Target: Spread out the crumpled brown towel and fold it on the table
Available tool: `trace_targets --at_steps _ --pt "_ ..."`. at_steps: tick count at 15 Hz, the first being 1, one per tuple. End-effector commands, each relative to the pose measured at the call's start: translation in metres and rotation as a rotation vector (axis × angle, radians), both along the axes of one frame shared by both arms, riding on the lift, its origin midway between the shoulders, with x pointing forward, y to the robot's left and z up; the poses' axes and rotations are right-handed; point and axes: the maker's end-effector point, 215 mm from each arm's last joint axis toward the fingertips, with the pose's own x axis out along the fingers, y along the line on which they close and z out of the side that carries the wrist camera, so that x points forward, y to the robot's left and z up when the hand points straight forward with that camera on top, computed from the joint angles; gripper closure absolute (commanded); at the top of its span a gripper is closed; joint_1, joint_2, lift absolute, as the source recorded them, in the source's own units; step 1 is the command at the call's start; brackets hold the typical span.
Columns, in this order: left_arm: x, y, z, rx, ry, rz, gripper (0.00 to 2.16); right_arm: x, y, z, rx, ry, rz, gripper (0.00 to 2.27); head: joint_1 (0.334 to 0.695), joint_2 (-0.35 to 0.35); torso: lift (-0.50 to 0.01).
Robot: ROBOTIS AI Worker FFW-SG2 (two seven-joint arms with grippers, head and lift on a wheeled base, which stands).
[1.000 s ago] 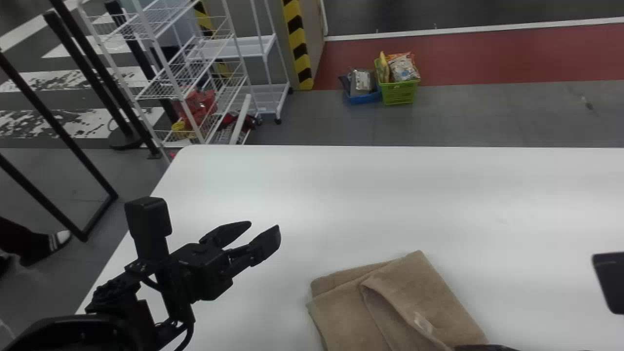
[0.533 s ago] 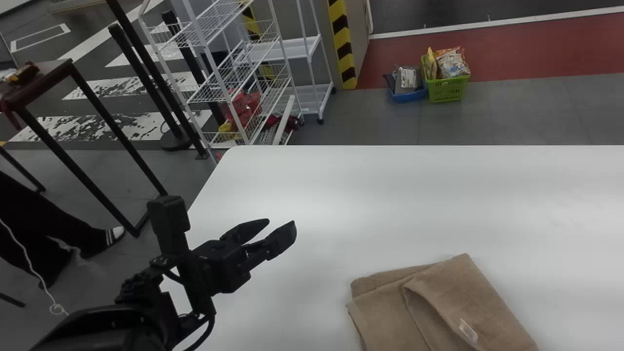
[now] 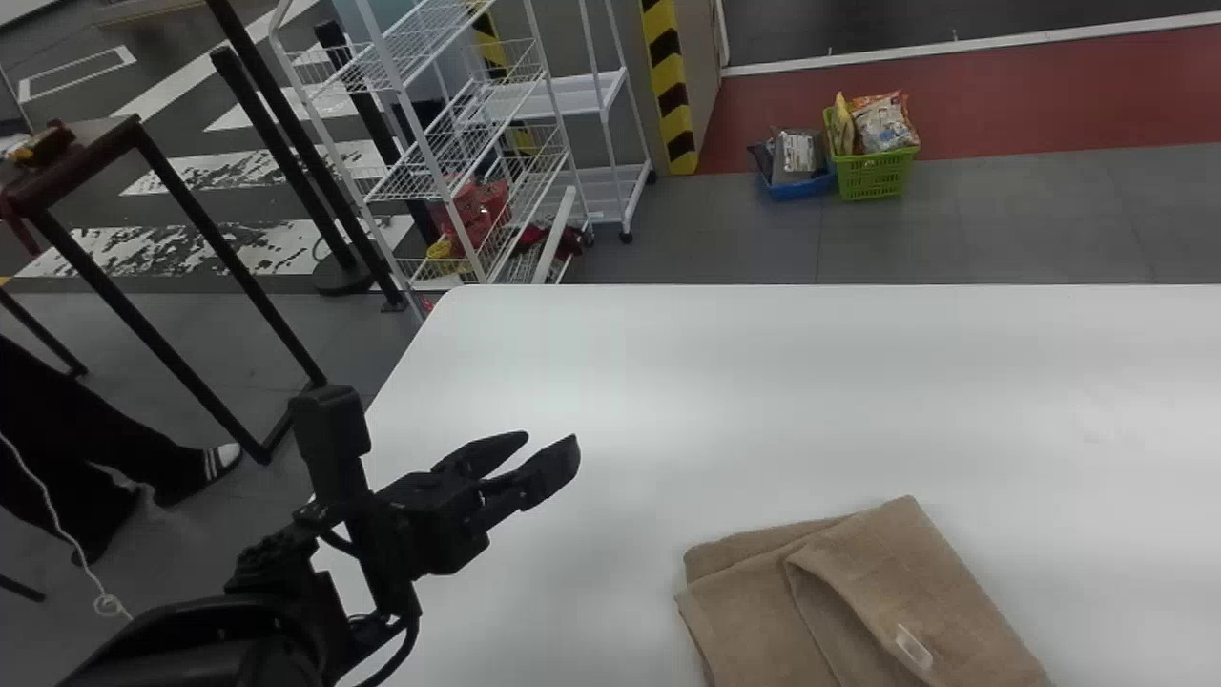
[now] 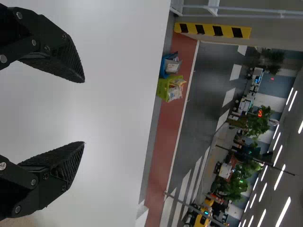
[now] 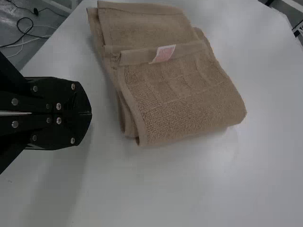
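The left gripper is over the left part of the table, its two fingers spread wide with nothing between them. The right gripper has its fingers pressed together, empty, near the towel but apart from it.

The towel lies on the near part of the table, to the right of the left gripper. It is brown, folded into a thick, squarish bundle, with the layers out of line along the edges. The top layer is turned over at a slant, and its hem stands a little loose. In the right wrist view the pile looks ribbed and one side rounds over in a soft fold.

A small label, white with a reddish patch, sits at the hem; its print is too small to read.

Past the table, a blue basket and a green basket holding packets stand side by side on the floor, right of a yellow-and-black striped post.
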Motion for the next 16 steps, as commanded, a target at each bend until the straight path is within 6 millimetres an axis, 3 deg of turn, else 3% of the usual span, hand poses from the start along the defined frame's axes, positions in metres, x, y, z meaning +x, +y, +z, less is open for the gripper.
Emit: trace_targets --at_steps 1,6,8,13,16 --pt "0.0 0.001 0.001 -0.006 -0.003 -0.002 0.44 0.008 -0.001 -0.006 0.012 0.015 -0.015 1.29 0.695 0.338 -0.127" --pt "-0.003 -0.006 -0.002 -0.031 0.004 -0.011 0.44 0.026 -0.01 -0.024 0.023 0.057 -0.056 1.29 0.695 0.326 -0.127" --pt "-0.003 -0.006 -0.002 -0.031 0.005 -0.01 0.44 0.032 -0.007 -0.022 0.031 0.049 -0.055 1.29 0.695 0.326 -0.127" --pt "0.003 -0.003 -0.004 -0.032 0.008 -0.002 0.44 0.046 -0.002 0.012 0.06 -0.035 -0.046 1.29 0.695 0.312 -0.127" --pt "0.01 -0.007 -0.003 -0.029 0.004 -0.007 0.44 0.057 -0.007 0.017 0.056 -0.053 -0.056 1.3 0.695 0.3 -0.127"
